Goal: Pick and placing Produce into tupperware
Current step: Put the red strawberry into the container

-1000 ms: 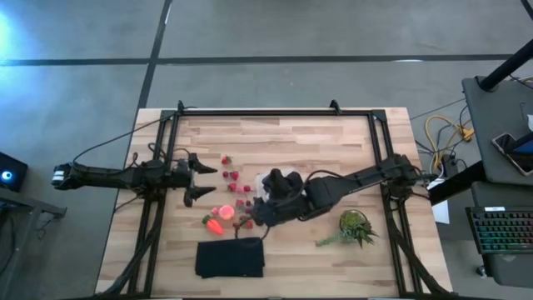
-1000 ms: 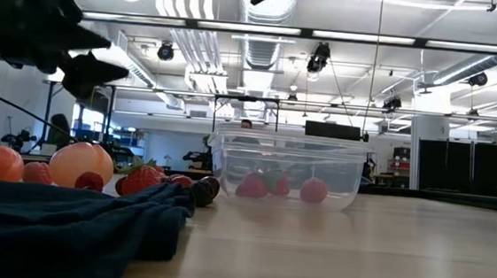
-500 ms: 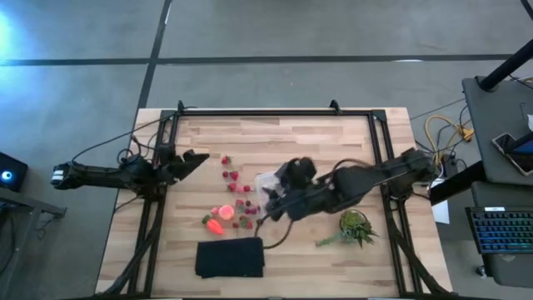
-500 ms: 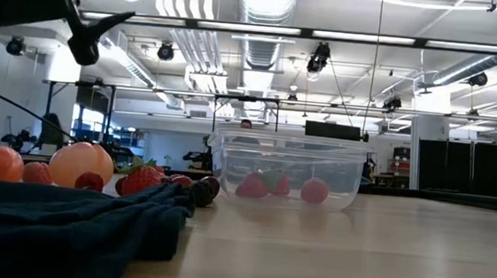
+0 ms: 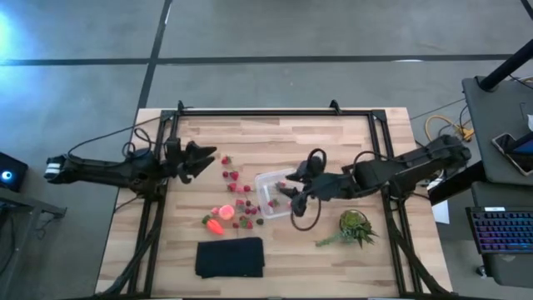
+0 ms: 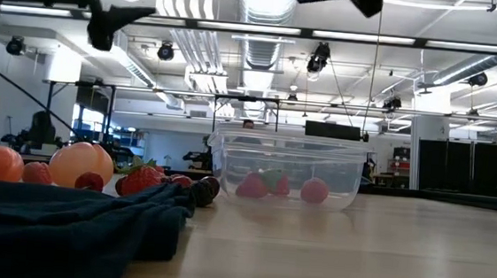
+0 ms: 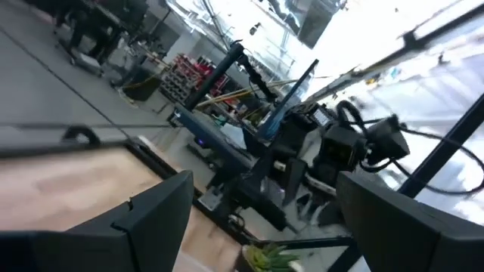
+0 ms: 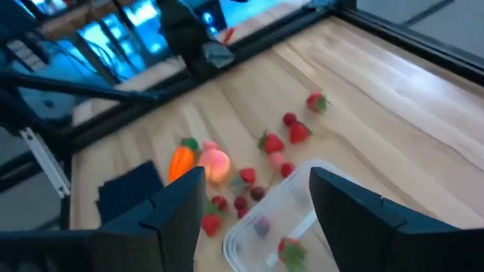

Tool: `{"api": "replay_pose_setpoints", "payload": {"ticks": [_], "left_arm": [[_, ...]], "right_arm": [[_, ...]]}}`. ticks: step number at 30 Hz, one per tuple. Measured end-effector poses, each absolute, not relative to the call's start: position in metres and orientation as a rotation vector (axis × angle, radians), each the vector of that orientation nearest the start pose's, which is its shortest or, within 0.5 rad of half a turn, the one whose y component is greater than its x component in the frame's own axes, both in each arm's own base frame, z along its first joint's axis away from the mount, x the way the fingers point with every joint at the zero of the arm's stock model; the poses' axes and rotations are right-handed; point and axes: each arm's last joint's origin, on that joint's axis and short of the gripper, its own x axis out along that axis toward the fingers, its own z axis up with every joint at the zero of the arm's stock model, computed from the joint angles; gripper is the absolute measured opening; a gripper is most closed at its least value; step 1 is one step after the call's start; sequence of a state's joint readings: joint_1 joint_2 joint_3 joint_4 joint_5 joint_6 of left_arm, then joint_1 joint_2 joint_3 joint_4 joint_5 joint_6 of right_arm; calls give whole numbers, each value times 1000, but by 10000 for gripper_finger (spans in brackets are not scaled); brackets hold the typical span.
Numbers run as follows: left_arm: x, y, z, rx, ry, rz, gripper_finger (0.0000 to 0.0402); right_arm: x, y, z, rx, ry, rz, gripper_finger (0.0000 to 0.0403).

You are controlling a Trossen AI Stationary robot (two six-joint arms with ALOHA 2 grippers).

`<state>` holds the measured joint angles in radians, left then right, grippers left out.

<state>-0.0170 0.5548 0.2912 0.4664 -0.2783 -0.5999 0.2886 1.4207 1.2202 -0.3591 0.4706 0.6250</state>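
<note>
Hovered right claw [image 5: 293, 190] part-open, empty, over tupperware [image 5: 272, 193]; stayed well above its rim; left claw [image 5: 204, 158] wide, empty.

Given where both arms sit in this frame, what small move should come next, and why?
Probably the left pincer should come down onto the nearest strawberry. It hovers open and empty beside the loose produce, while the right pincer is over the tupperware, which already holds a few berries.
</note>
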Motion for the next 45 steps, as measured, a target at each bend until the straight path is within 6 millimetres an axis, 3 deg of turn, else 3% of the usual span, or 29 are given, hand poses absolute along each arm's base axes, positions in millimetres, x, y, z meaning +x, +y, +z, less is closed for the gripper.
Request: {"api": "replay_pose_setpoints", "payload": {"ticks": [2, 5, 10, 15, 20, 25, 30, 33, 40, 45], "left_arm": [[149, 5, 271, -548, -229, 211, 310], [163, 5, 286, -435, -21, 265, 310], [178, 6, 299, -422, 348, 385, 310], [190, 6, 318, -428, 411, 394, 310], [194, 5, 328, -438, 397, 368, 310], [187, 4, 328, -446, 404, 334, 310], [180, 3, 326, -456, 465, 274, 310], [180, 4, 320, -462, 539, 258, 310], [182, 13, 291, -391, 824, 339, 310], [180, 24, 285, -356, 875, 377, 310]], "right_arm": [[294, 67, 321, 405, 425, -338, 230], [279, 53, 315, 436, 433, -311, 230], [257, 33, 322, 583, 295, 1, 226], [227, 12, 328, 664, 215, -55, 220], [198, 6, 341, 764, 167, -69, 219], [183, 21, 364, 448, 25, 106, 219], [174, 23, 369, 429, 6, 130, 219], [174, 26, 360, 329, 68, 182, 219], [175, 14, 320, 426, 219, 37, 219], [177, 21, 317, 394, 2, 333, 219]]}}
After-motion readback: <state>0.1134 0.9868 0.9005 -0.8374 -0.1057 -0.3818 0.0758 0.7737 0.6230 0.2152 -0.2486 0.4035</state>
